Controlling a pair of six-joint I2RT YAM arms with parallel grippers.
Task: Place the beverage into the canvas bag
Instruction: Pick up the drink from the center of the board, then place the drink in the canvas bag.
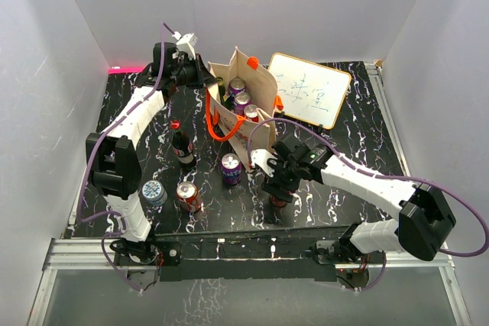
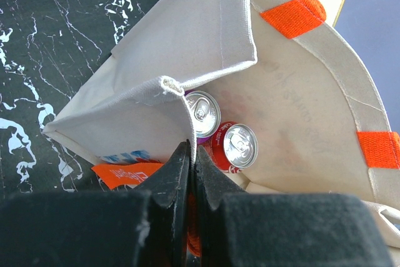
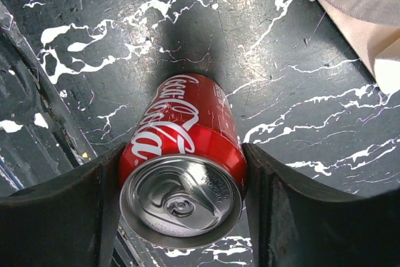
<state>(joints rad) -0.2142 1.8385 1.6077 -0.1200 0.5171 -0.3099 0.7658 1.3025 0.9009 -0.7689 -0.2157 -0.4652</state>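
We see the left tool [image 1: 205, 75] with its fingers together, clamped on a fold of the rim of the beige canvas bag [image 1: 256, 89], a cloth tote with orange strap handles [image 1: 218, 124] that stands upright at the middle of the black white-veined marbled surface [image 1: 367, 135], nearer its far edge than its near one. From the left wrist view the tool [image 2: 190, 151] pinches the cloth just above the bag's [image 2: 219, 35] open mouth. Three cans [image 1: 242, 101] stand upright inside the bag with their silver tops showing. The right tool [image 1: 279, 191] is low over the surface, between the bag and the near edge and a little right of centre. There its two fingers [image 3: 275, 198] are clamped on the sides of the red Coca-Cola can [image 3: 187, 129], which stands upright on the surface, outside the bag and near its front corner. Toward the left edge a dark glass bottle with a red cap [image 1: 182, 146] stands. Near the near edge there are a purple can [image 1: 231, 169], a second red can [image 1: 188, 196] and a can with a blue and white top [image 1: 153, 192], all upright and apart from each other. A white board with a wooden frame [image 1: 309, 89] lies just beside the bag toward the far right corner.
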